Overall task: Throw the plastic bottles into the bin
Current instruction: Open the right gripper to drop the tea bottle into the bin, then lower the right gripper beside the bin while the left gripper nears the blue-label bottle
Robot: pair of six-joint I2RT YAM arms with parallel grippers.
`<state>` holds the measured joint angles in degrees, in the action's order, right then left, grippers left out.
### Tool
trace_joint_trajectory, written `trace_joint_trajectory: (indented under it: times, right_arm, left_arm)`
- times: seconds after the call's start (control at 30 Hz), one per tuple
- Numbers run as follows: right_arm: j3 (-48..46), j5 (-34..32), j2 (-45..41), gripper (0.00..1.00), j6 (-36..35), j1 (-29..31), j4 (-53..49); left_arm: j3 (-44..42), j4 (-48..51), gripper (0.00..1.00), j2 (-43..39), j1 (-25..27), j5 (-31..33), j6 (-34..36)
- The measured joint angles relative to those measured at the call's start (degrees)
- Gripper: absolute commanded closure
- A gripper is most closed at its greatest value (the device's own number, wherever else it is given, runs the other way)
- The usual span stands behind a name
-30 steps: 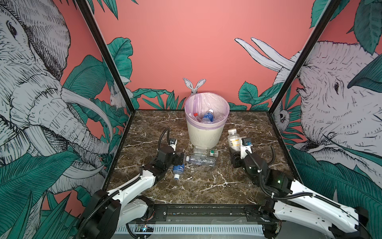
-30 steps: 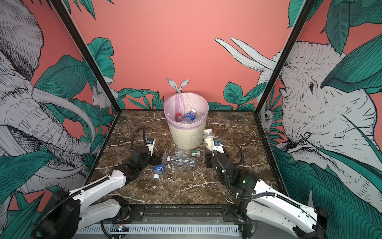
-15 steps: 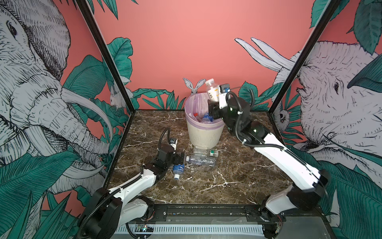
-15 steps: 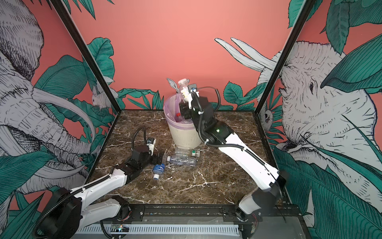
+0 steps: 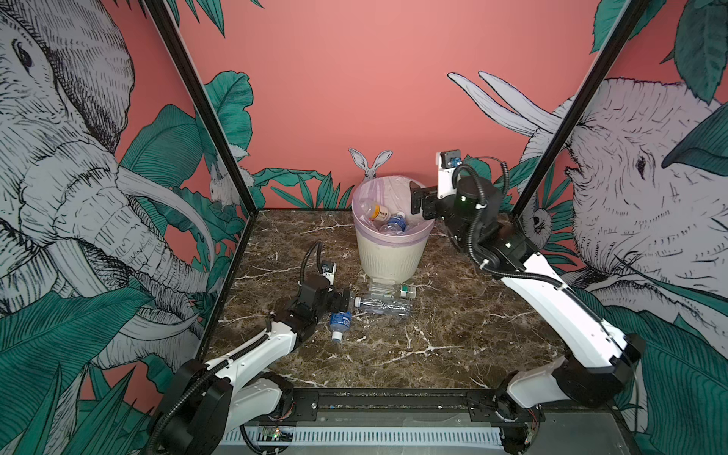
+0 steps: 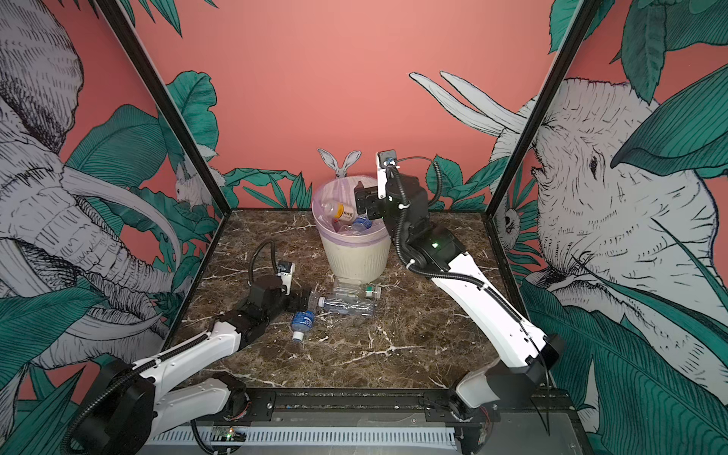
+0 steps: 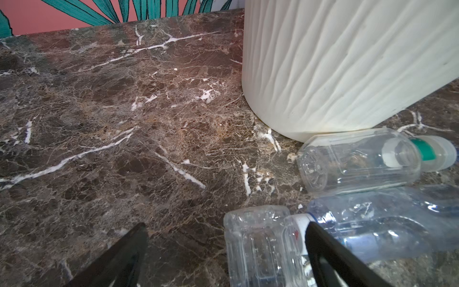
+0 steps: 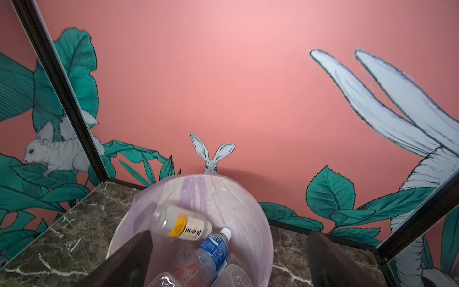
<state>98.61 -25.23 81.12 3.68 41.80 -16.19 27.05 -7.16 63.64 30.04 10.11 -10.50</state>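
Right gripper (image 5: pixel 420 201) hangs above the right-hand rim of the bin (image 5: pixel 390 256), mid-frame in both top views. Its fingers are spread wide with nothing between them, and its wrist view looks down into the lilac liner (image 8: pixel 198 188). In there lie a white-yellow bottle (image 8: pixel 186 223), a blue-label bottle (image 8: pixel 213 248) and some clear ones underneath, so this drop looks done. To finish it cleanly the arm should lift straight up before swinging away, because those fingers sit close to the liner and could snag it or nudge the bin.

Left gripper (image 5: pixel 343 301) hovers over the marble table (image 5: pixel 433 335), lower centre-left, also spread and empty. Three bottles lie just in front of the bin: a green-banded bottle (image 5: pixel 390 289) against its base, a long clear bottle (image 5: pixel 384 306) and a stubby blue-wrapped bottle (image 5: pixel 339 322). Best bet there is to close on a body, not a cap — thin plastic probably squirts out otherwise.
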Motion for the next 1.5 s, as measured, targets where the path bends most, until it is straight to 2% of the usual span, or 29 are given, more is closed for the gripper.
trace_joint_trajectory:
  times: [0.2, 0.53, 0.93, 1.1, 1.5]
  right_arm:
    - [-11.82, -1.55, -7.32, 0.01, -0.48, -0.76, 3.17]
    - [-34.97, -1.03, -12.85, 0.01, 2.97, -5.84, 5.31]
    - [-56.57, -0.90, -17.62, 0.01, 7.52, -6.10, 18.51]
    - [-61.31, -0.98, -17.79, 0.01, 9.33, -6.10, 22.58]
    - [-61.37, -1.75, -14.14, 0.01, 11.87, -6.14, 24.11]
  left_arm:
    - [0.00, 0.46, 0.00, -0.79, 0.00, 0.15, 0.00]
    - [0.11, 1.84, 0.00, -2.08, 0.00, 0.79, -0.46]
    - [3.96, 10.43, 0.00, -6.69, 0.28, 1.38, -2.12]
    - [4.02, 14.29, 0.00, -7.54, 1.14, 1.51, -3.19]
    - [4.90, 21.05, 0.00, -7.43, 4.22, 0.70, -6.29]
